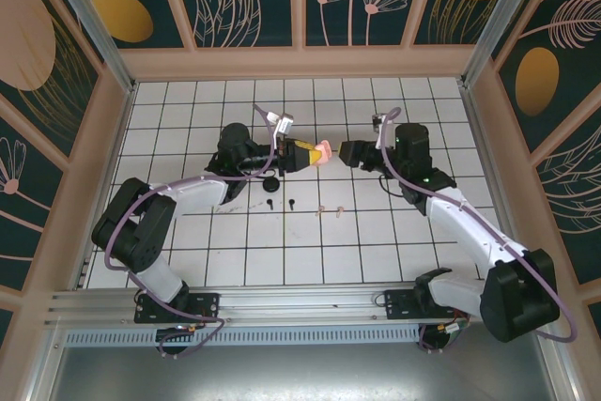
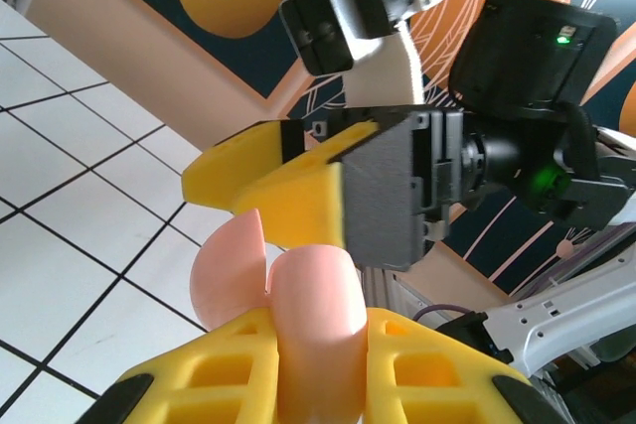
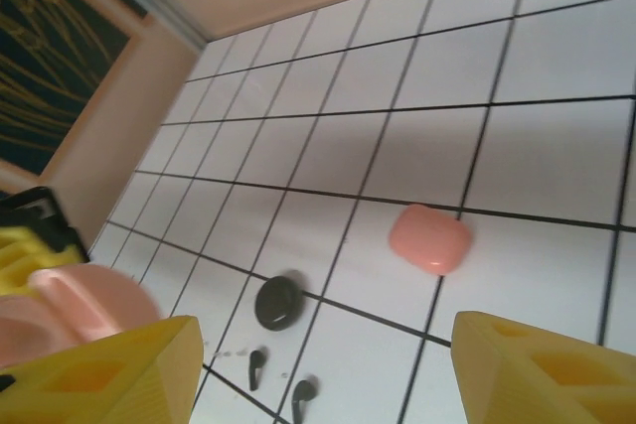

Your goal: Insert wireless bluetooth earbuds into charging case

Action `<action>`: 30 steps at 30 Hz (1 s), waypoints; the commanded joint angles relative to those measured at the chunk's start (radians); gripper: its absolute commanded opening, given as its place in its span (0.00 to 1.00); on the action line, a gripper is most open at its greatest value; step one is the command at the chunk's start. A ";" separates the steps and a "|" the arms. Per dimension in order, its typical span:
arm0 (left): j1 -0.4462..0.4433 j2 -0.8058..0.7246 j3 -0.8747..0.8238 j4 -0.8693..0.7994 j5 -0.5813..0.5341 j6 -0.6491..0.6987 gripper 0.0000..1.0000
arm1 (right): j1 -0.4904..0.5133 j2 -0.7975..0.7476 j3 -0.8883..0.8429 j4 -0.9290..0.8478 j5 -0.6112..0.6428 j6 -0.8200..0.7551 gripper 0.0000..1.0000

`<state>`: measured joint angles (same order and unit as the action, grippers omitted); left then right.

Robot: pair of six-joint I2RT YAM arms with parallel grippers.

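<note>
While the left pincer point(image 2: 318, 354) is clenched on a pink case point(image 2: 313, 310) and holds it off the table point(image 1: 394, 232) with its lid tipped back, the right pincer point(image 3: 323, 345) faces it from just beside, jaws standing apart with nothing between them; the two meet above the middle of the table. Below them, a little nearer the arms, two pink earbuds point(image 1: 322, 211) lie close together on the tiles; to their left lie two black earbuds point(image 3: 256, 366) near a round black case point(image 3: 278, 302); farther off sits a closed pink pebble-shaped piece point(image 3: 429, 238), perhaps another case. I cannot see into the held case; the step in hand looks like handing the open case over to the right pincer. The next move calls for the right pincer to drop to a pink earbud, pinch it, and carry it up with the stem pointing into its well; so small a bud may well slip or twist.
</note>
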<state>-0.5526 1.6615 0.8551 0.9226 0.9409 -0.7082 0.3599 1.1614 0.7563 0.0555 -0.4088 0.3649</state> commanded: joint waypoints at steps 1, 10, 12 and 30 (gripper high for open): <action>-0.004 -0.036 0.004 0.049 0.024 -0.005 0.00 | -0.007 -0.045 -0.017 0.009 -0.001 0.019 0.67; -0.004 -0.011 0.006 0.147 0.045 -0.067 0.00 | -0.007 -0.140 -0.046 0.056 -0.243 0.045 0.66; -0.004 -0.008 0.004 0.173 0.045 -0.087 0.00 | -0.006 -0.130 -0.049 0.086 -0.258 0.059 0.63; -0.012 0.016 0.000 0.270 0.034 -0.159 0.00 | 0.000 -0.069 -0.040 0.225 -0.308 0.131 0.48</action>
<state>-0.5571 1.6646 0.8547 1.1328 0.9619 -0.8513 0.3553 1.0840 0.7181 0.2096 -0.6834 0.4782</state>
